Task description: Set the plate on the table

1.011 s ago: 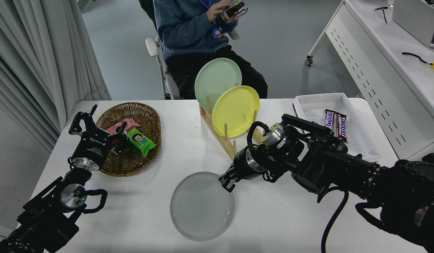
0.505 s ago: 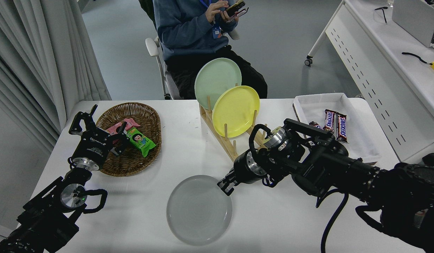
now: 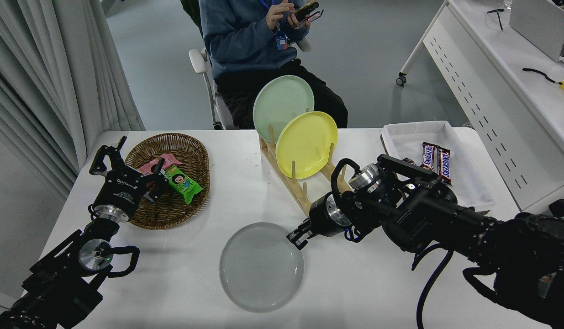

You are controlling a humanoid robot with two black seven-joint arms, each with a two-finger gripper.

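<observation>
The light-grey plate (image 3: 259,269) is held just above the white table (image 3: 355,292), near the front middle. My right gripper (image 3: 296,238) reaches in from the right and sits at the plate's upper right rim, its fingertips closed over the edge. The left gripper (image 3: 129,167) is parked at the lower left beside the basket, its fingers spread and empty.
A wooden rack (image 3: 293,185) behind the plate holds a yellow plate (image 3: 307,144) and a pale green plate (image 3: 282,100). A wicker basket (image 3: 172,210) of snacks stands at the left. A white tray (image 3: 414,135) with candy bars stands at the right. A person sits at the far side.
The plate and my right gripper dipped slightly toward the front left, then came back a little to the right. The left arm has not moved.
</observation>
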